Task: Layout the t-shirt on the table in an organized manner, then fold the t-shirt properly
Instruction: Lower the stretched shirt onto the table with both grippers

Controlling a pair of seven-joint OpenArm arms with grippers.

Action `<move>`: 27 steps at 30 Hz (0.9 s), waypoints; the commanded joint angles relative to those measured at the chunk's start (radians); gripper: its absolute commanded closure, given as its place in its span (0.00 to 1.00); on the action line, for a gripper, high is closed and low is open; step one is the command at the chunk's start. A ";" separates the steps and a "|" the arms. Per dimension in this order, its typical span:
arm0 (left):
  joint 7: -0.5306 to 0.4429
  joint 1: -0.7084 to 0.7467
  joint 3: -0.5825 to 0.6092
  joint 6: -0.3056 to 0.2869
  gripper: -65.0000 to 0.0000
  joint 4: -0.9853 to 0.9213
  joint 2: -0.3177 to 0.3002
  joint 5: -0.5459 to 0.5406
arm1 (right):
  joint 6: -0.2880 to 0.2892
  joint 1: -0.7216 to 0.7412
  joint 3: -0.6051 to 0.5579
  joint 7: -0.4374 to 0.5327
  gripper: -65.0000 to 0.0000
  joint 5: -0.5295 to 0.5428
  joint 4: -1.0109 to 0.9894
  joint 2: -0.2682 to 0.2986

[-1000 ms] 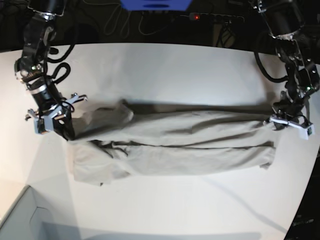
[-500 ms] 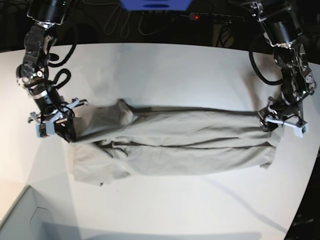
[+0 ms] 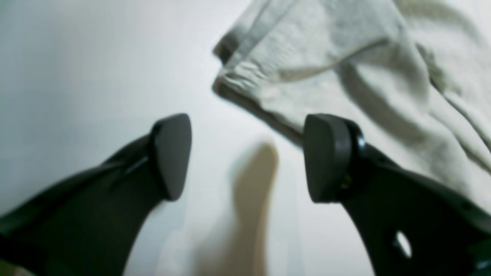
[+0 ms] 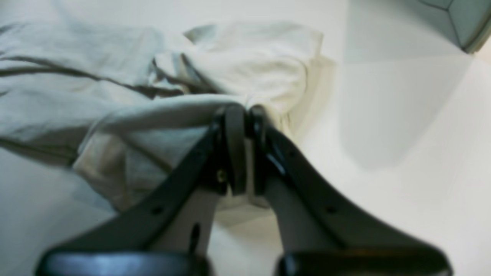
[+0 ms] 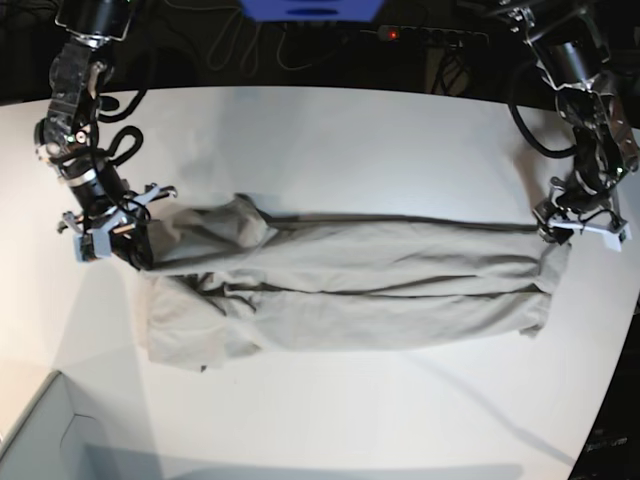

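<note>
Lying across the middle of the table (image 5: 330,140), the t-shirt (image 5: 340,290) is seen in the base view as a long folded band. In the left wrist view, the left gripper (image 3: 247,157) is spread wide over bare table beside the hem corner. In the right wrist view, the right gripper (image 4: 245,115) is pinched on a cloth fold.
</note>
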 commanded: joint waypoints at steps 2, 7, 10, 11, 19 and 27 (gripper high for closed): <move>-0.017 -0.015 -0.003 -0.003 0.32 0.012 -0.016 -0.003 | 0.014 0.013 0.003 0.031 1.00 0.018 0.015 0.008; -0.112 -0.017 0.003 -0.003 0.32 -0.049 -0.011 -0.003 | 0.014 0.004 0.007 0.031 1.00 0.018 0.015 0.008; -0.143 -0.017 0.055 -0.003 0.32 -0.089 -0.017 -0.003 | 0.014 0.001 0.007 0.031 1.00 0.018 0.017 0.009; -0.155 -0.017 0.069 -0.001 0.32 -0.092 -0.017 -0.003 | 0.014 0.000 0.007 0.031 1.00 0.018 0.017 0.009; -0.166 -0.011 0.077 0.000 0.32 -0.074 -0.010 -0.008 | 0.014 0.000 0.003 0.031 1.00 0.018 0.017 0.009; -0.172 0.006 0.077 0.000 0.32 -0.074 -0.010 -0.013 | 0.014 0.000 0.003 0.031 1.00 0.018 0.017 0.009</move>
